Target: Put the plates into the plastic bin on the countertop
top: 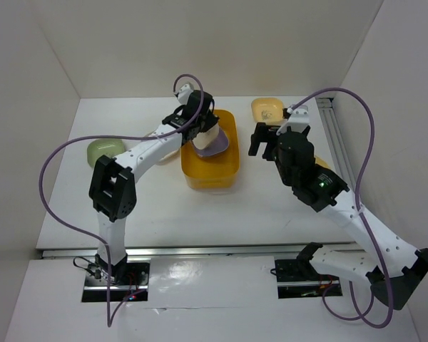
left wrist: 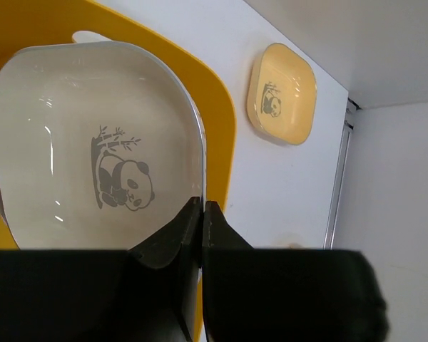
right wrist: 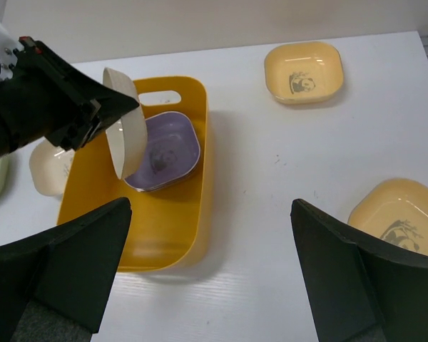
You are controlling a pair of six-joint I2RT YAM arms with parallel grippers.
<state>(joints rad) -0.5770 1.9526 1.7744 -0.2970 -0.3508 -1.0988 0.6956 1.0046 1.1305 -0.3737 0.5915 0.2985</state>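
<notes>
My left gripper [top: 198, 120] is shut on the rim of a cream plate [left wrist: 93, 142] with a panda motif. It holds the plate tilted on edge above the orange-yellow plastic bin [top: 212, 174]; its closed tips show in the left wrist view [left wrist: 202, 208]. The held plate [right wrist: 123, 121] also shows in the right wrist view, above a lilac plate [right wrist: 164, 151] lying in the bin [right wrist: 178, 242]. My right gripper [right wrist: 221, 285] is open and empty over the countertop right of the bin, also in the top view [top: 260, 141].
A yellow-orange plate [top: 267, 108] lies at the back, right of the bin. A second yellowish plate [right wrist: 399, 221] lies near the right arm. A cream-coloured plate [right wrist: 46, 167] sits left of the bin, and a pale green plate [top: 103, 151] further left. A metal rail [top: 339, 132] runs along the right wall.
</notes>
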